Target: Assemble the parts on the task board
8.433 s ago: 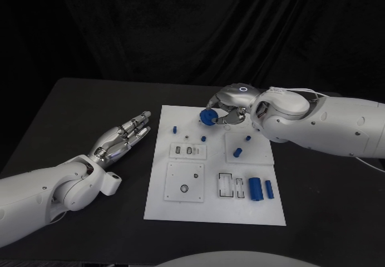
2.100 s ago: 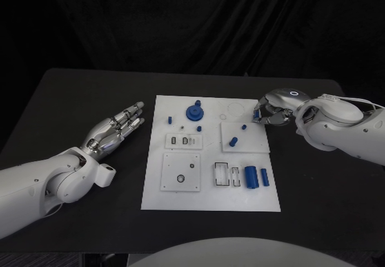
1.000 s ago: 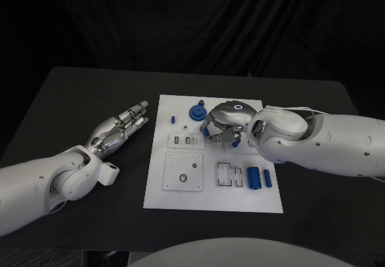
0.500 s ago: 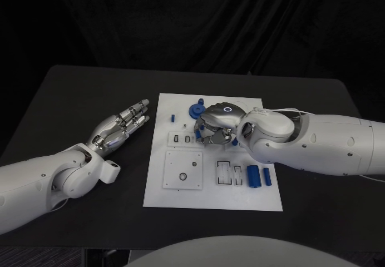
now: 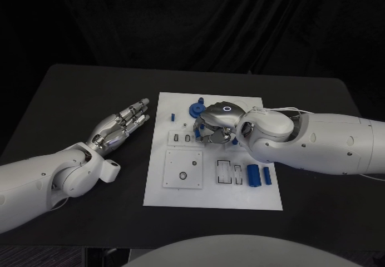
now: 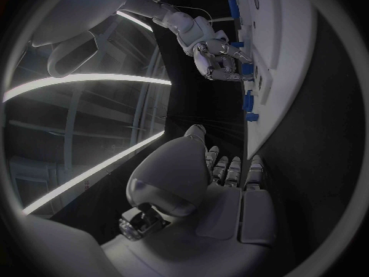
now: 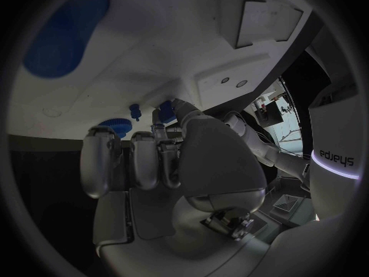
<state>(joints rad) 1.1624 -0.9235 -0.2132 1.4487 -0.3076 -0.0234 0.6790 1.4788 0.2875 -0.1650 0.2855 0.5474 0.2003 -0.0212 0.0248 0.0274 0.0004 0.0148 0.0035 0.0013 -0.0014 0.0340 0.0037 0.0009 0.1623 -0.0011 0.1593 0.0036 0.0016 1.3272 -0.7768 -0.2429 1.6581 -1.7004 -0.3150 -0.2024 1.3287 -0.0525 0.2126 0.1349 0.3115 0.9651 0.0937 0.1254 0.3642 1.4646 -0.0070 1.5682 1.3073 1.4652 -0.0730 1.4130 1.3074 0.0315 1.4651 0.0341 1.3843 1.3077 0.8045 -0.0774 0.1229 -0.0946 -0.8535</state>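
Over the black table (image 5: 72, 100), the right hand (image 5: 210, 127) curls down onto the task board (image 5: 210, 194), its grasp unclear; the left hand (image 5: 120, 127) lies spread, empty.

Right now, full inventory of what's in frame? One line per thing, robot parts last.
table: one, black, under everything.
task board: one, white, middle of the table.
round blue part: one, blue, far end of the board, beside the right hand.
small blue peg: one, blue, far left part of the board.
large blue cylinder: one, blue, lying near the board's right edge.
slim blue bar: one, blue, right beside the large cylinder.
left hand: one, silver, fingers apart, left of the board, holding nothing.
right hand: one, silver, fingers curled down over the board's far middle; whether it holds a part is hidden.
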